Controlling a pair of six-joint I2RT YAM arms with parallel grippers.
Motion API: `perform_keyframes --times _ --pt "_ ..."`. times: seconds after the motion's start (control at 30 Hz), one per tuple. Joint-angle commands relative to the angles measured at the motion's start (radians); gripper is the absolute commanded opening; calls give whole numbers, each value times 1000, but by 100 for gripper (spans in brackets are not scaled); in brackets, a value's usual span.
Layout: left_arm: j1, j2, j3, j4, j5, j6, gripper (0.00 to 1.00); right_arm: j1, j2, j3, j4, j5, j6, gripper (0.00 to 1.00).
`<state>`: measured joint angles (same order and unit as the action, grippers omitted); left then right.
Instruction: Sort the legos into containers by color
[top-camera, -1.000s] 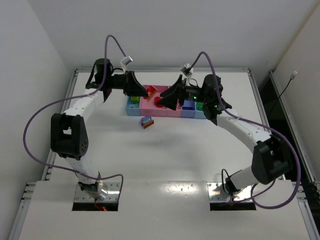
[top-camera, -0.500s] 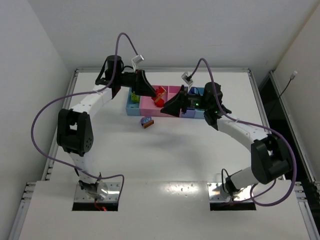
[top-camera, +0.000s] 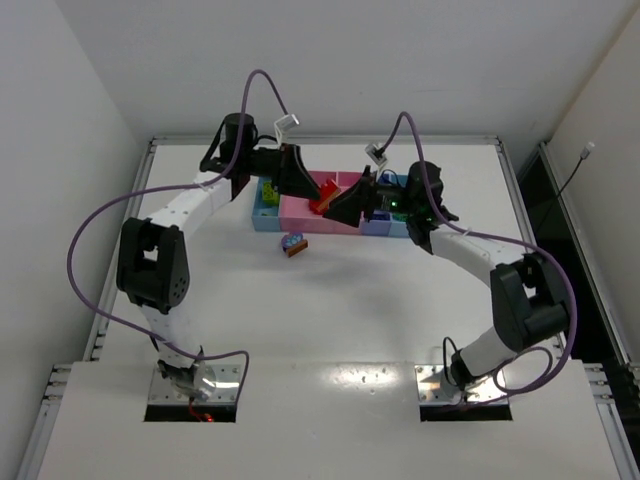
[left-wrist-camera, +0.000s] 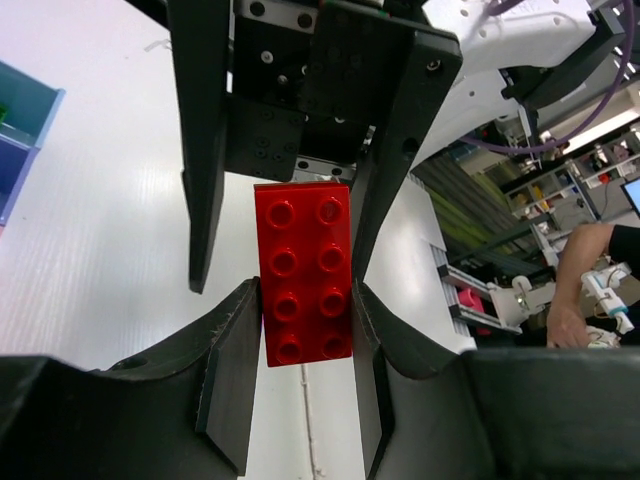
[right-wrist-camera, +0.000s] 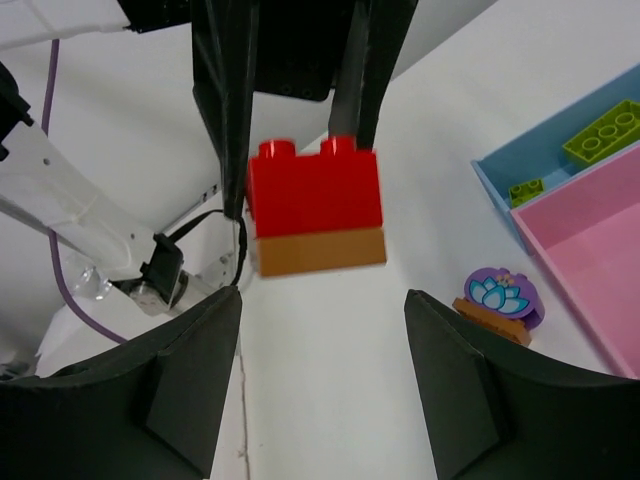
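Observation:
A red lego (left-wrist-camera: 303, 275), a two-by-four brick with an orange-brown layer under it (right-wrist-camera: 320, 250), hangs in the air over the pink bin of the containers (top-camera: 300, 226). My left gripper (left-wrist-camera: 305, 300) is shut on its near end. In the top view this brick (top-camera: 321, 196) sits between the left gripper (top-camera: 309, 187) and the right gripper (top-camera: 338, 206), which face each other. The right gripper (right-wrist-camera: 322, 300) is open, and its fingers (left-wrist-camera: 205, 170) flank the brick's far end without clamping it. A purple flower piece on a brown brick (top-camera: 293, 243) lies on the table in front of the bins.
Green legos (right-wrist-camera: 600, 130) lie in the light blue end bin (right-wrist-camera: 497, 168), beside the pink bin (right-wrist-camera: 590, 250). The purple flower piece (right-wrist-camera: 498, 298) lies on the white table close to that bin's corner. More coloured bricks sit in the right-hand bins (top-camera: 385, 212).
My left arm has swung right, carrying the red lego from over the left bins to the right gripper. The right gripper has turned slightly toward it.

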<state>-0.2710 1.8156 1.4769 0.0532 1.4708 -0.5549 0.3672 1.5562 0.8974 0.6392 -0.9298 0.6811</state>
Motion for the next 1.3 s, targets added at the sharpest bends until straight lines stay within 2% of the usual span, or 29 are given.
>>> perform_keyframes --times 0.0,0.27,0.33,0.43,0.47,0.57,0.6,0.7,1.03,1.27 --pt "-26 -45 -10 19 151 -8 0 -11 18 66 117 -33 -22 69" --pt "-37 -55 -21 28 151 -17 0 -20 27 86 137 -63 -22 69" --pt "-37 -46 -21 28 151 -17 0 -20 27 86 137 -63 -22 64" --pt "-37 -45 -21 28 151 -17 0 -20 36 95 146 -72 -12 40" --pt "-37 -45 -21 28 151 -17 0 -20 45 95 146 -82 -3 27" --pt "-37 -45 -12 28 151 -17 0 -20 58 104 146 -112 6 15" --pt "-37 -36 -12 28 151 -17 0 -20 58 104 146 -112 6 8" --pt "-19 -36 -3 28 151 -17 0 -20 58 104 157 -122 6 0" --pt "87 -7 34 5 151 15 0 -20 -13 5 113 -162 -38 0" --pt "127 -7 54 -15 151 35 0 -40 -82 -66 -39 -172 -181 0"
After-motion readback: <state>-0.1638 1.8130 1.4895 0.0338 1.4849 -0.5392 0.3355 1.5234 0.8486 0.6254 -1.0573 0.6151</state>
